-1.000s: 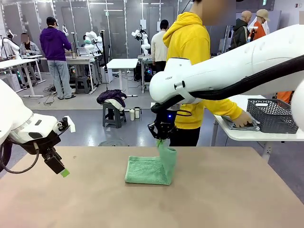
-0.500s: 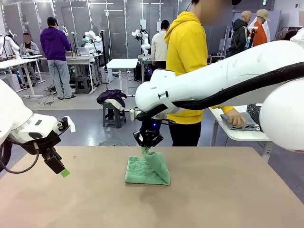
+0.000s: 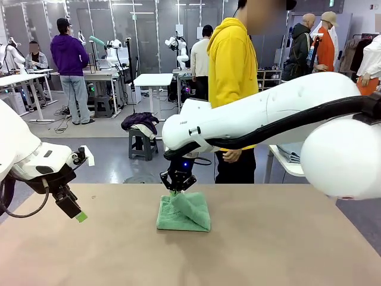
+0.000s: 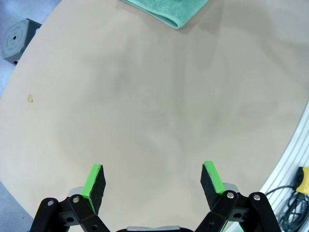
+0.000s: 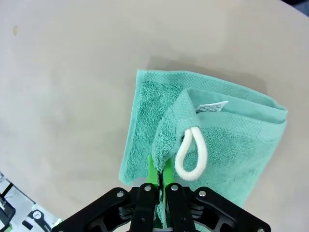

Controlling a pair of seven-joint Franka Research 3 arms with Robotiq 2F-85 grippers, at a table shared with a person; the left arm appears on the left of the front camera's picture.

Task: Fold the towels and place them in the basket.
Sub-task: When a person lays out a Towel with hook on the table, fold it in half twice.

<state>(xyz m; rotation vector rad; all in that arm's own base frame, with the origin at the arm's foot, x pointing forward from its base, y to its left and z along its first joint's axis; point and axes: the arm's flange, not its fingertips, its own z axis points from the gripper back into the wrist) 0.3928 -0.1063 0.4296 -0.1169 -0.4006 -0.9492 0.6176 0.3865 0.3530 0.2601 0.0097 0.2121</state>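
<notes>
My right end effector (image 3: 177, 188) is clenched on the mint-green terry cloth hand towel (image 3: 184, 212), pinching a raised corner of it between the green pads. In my right wrist view the two fingers of this end effector (image 5: 159, 170) stand pressed together with the terry edge squeezed between them. The towel (image 5: 231, 140) lies folded into a rough rectangle on the bare tan table (image 5: 63, 72). The pinched corner rises from its upper layer as a soft hump. A thin white cord loop (image 5: 204, 155) hangs from that hump just beside my fingers, and a small white tag (image 5: 212, 107) lies flat on the cloth just past the loop.

From the front, the towel sits near the middle of the table (image 3: 268, 250), towards the far edge, with my right arm reaching across from the right side.

My left end effector (image 3: 81, 217) is released, its jaws spread wide and holding nothing. It hovers above the table at my left side, well apart from the towel. In my left wrist view this end effector (image 4: 152, 166) looks down on bare table (image 4: 154, 96), and a folded edge of the towel (image 4: 169, 9) shows at the top of the picture.

A person in a yellow hooded top (image 3: 232, 65) stands at the far side, turned sideways. Folded grey cloths (image 3: 292, 154) lie on a white side table beyond my right arm.
</notes>
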